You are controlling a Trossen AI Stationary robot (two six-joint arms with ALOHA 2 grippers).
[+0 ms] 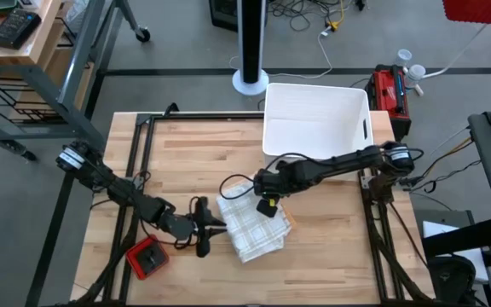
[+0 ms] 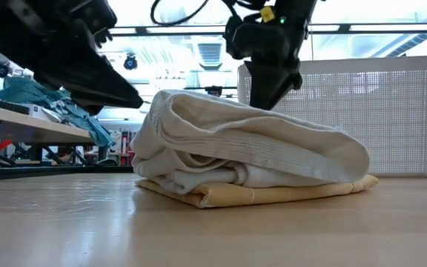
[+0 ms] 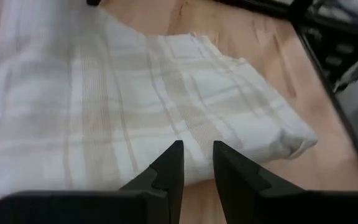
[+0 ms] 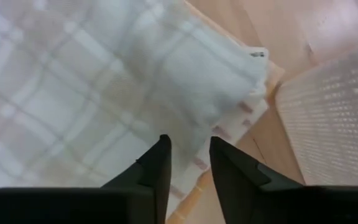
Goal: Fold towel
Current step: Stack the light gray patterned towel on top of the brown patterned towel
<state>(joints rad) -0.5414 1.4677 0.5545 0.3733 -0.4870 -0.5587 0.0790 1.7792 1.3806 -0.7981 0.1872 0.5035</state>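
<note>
Down on the near left of the wooden tabletop (image 1: 186, 162) lies a small red box (image 1: 147, 257) with a dark top, just beside the left arm. That arm reaches in from the far left, and its left hand (image 1: 206, 227) hangs above the tabletop, just left of the towel (image 1: 254, 223). In the left wrist view its two dark fingers (image 3: 169, 171) stand a narrow gap apart with nothing between them, their tips near the towel's near edge, so the hand is slightly open and holds nothing.

The towel, white with faint beige checks, lies folded into a thick, rumpled bundle near the middle of the tabletop, a little toward the near side. In the low view (image 2: 250, 152) it shows several stacked layers, the upper ones bulging and rounded, a flatter yellowish layer at the bottom resting on the wood.

Above the towel's far part hangs the right hand (image 1: 267, 205), on the arm that stretches in from the right edge. In the right wrist view its fingers (image 4: 157, 165) are parted by a narrow gap and point down at the cloth (image 4: 104, 81), with no fold caught between them; this hand is also slightly open and empty. In the low view it hangs dark just over the top of the bundle.

To the far right stands a white bin (image 1: 315, 119), its perforated wall close to the towel.
</note>
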